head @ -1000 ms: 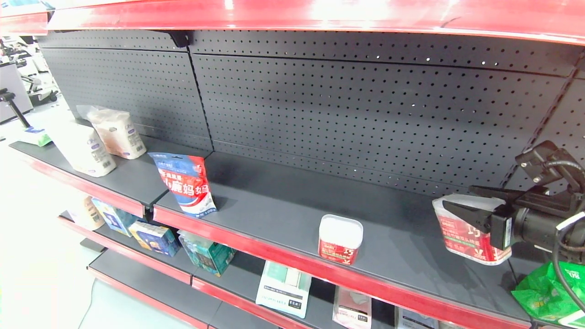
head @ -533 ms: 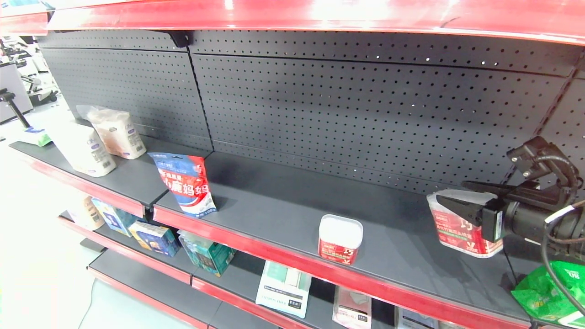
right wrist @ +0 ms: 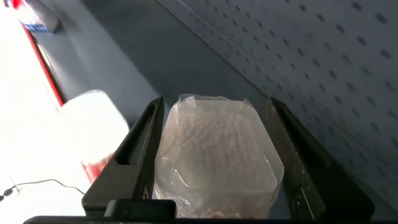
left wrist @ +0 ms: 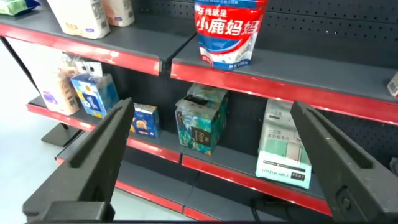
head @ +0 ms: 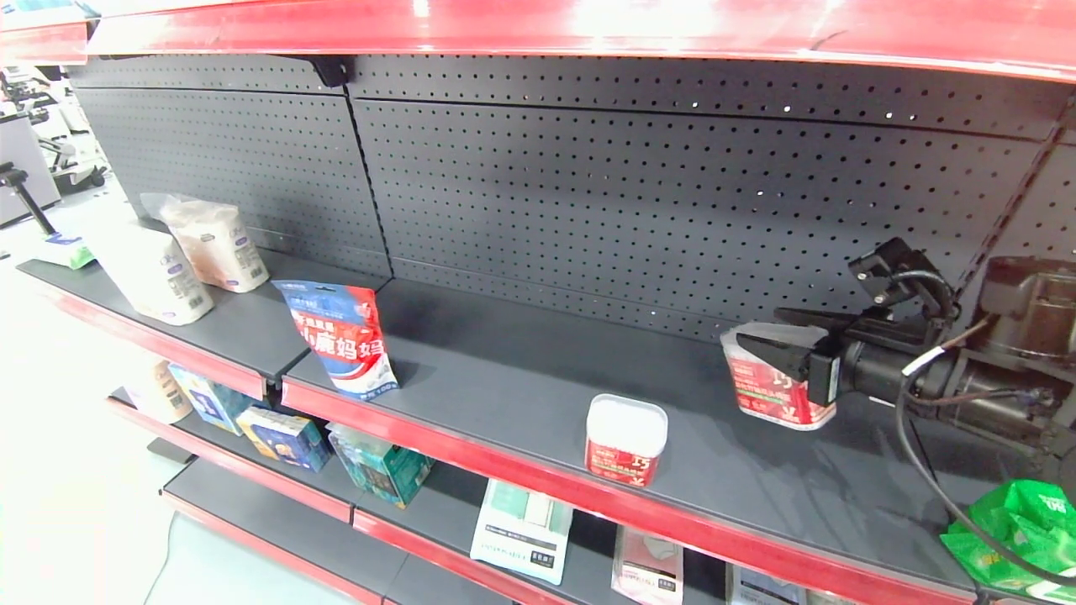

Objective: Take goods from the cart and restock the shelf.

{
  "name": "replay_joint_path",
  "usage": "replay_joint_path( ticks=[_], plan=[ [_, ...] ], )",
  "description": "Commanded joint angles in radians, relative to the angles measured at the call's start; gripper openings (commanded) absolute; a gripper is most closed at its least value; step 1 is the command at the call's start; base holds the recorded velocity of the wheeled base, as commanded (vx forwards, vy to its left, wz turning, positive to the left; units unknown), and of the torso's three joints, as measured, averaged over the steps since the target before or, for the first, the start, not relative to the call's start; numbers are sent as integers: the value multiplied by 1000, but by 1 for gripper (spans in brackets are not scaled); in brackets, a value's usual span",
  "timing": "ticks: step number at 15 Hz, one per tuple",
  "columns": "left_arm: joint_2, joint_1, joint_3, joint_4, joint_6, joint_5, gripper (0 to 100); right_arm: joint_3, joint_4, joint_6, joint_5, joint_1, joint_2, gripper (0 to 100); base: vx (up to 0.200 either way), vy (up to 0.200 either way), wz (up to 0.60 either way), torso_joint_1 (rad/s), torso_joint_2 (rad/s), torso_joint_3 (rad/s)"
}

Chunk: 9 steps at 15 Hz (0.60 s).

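Observation:
My right gripper point(head: 762, 333) is shut on a red-and-white tub with a clear wrapped lid point(head: 772, 391), holding it at the right part of the grey middle shelf point(head: 521, 378), close to the pegboard back. The right wrist view has the tub point(right wrist: 214, 155) between both fingers point(right wrist: 140, 155). A matching tub point(head: 625, 439) stands near the shelf's red front lip, to the left and in front of the held one. My left gripper point(left wrist: 211, 106) is open and holds nothing, low in front of the lower shelves.
A blue-and-red pouch point(head: 343, 338) stands left of centre on the shelf. Two white bags point(head: 155, 273) point(head: 217, 244) sit on the neighbouring board. A green bag point(head: 1013, 529) lies at the far right. Boxes point(left wrist: 200, 121) line the lower shelves. Bare board lies between pouch and tubs.
My right arm has carried the tub to the left and deeper over the shelf, toward the pegboard. Nothing else on the shelves has moved.

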<state>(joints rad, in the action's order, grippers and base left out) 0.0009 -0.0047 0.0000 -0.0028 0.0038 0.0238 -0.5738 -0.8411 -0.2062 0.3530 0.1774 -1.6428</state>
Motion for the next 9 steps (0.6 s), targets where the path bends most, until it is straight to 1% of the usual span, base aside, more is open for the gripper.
replay_joint_path(
  ticks=[1,4,5,7,8,9],
  plan=[
    [-1,0,0,0,-1,1,100,-83,-19,-9,46,2,-144,0,0,0,0,0,0,0],
    [-1,0,0,0,-1,1,100,-173,-58,-1,78,7,-244,0,0,0,0,0,0,0],
    [-1,0,0,0,-1,1,100,-195,-64,-4,104,19,-272,0,0,0,0,0,0,0],
    [-1,0,0,0,-1,1,100,-205,-72,-9,127,24,-304,0,0,0,0,0,0,0],
    [-1,0,0,0,1,1,100,-222,-125,-6,141,36,-362,0,0,0,0,0,0,0],
    [-1,2,0,0,1,1,100,-225,-145,-6,149,42,-385,0,0,0,0,0,0,0]
  ],
)
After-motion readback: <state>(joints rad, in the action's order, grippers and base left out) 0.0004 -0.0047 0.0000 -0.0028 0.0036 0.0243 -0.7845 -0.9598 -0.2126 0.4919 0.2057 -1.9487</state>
